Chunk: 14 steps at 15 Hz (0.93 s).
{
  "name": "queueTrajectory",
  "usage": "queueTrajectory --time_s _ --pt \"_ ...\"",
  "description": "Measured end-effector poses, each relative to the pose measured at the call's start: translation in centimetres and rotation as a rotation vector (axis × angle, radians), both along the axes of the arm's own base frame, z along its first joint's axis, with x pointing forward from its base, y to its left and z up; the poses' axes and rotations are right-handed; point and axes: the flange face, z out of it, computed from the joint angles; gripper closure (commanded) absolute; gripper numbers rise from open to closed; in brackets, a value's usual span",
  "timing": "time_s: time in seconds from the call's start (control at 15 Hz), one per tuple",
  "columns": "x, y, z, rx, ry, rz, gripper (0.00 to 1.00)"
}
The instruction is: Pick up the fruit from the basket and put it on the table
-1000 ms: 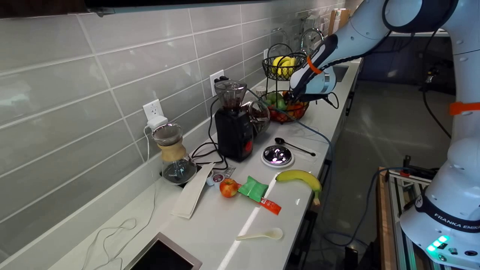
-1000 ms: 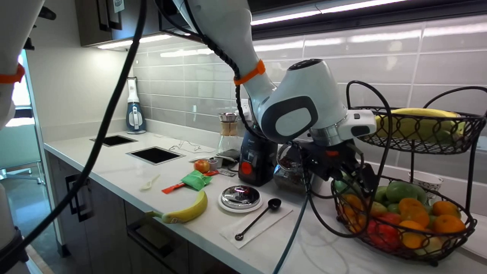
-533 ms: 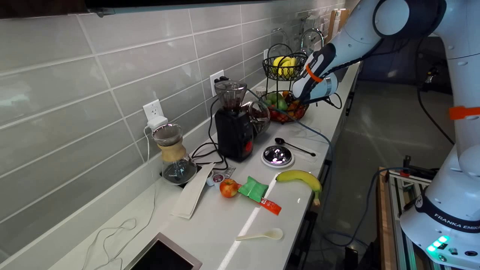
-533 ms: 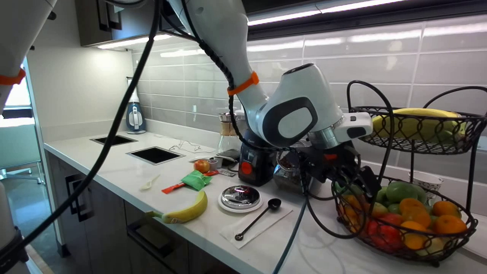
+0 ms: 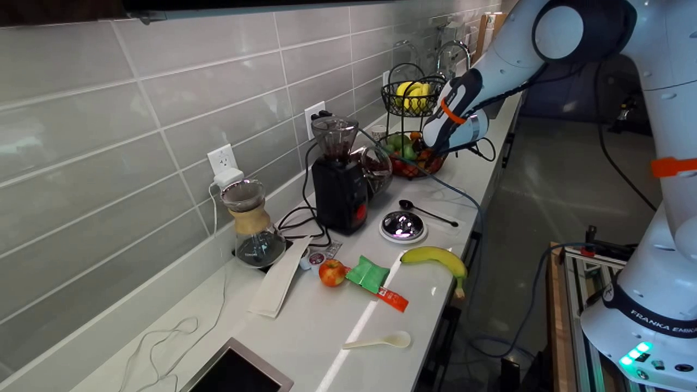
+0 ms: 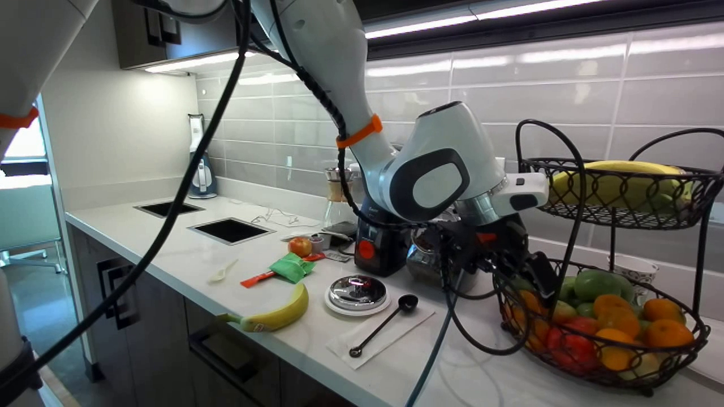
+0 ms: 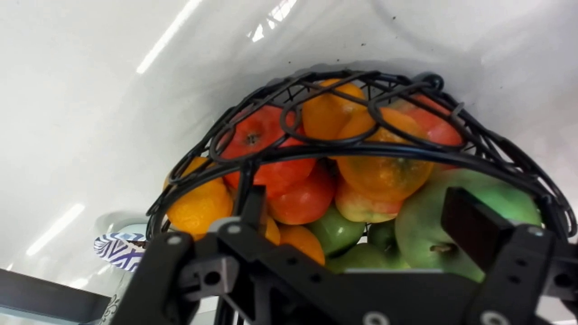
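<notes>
While the claw [image 7: 363,212] hangs over the lower tier of the basket [image 7: 352,149], it gapes wide and pinches nothing. Ahead of it, about in line with the middle of that gap, lies an orange [image 7: 384,180], inside the basket, and the basket's rim crosses over it in the wrist view. I take this for the fruit wanted, though other oranges [image 7: 198,205] sit in the basket and I can't be certain. Being round, it offers no long axis to line up with; what should decide the reach, I'd say, is getting down inside that rim without catching it. The basket is black wire bent into loops. Also in it are a bulky, smooth green fruit [image 7: 429,212] with a stubby stem and a glossy red fruit [image 7: 300,201]. Below and around the basket spreads the tabletop [image 5: 305,337], pale, flat and shiny.
</notes>
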Motion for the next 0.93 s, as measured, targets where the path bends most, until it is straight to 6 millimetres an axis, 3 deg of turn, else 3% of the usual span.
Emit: queueTrajectory --time_s 0.87,0.93 --pt "0.79 -0.52 -0.79 0.055 0.06 0.012 0.0" --pt "0.82 -0.58 -0.86 0.056 0.06 0.013 0.05"
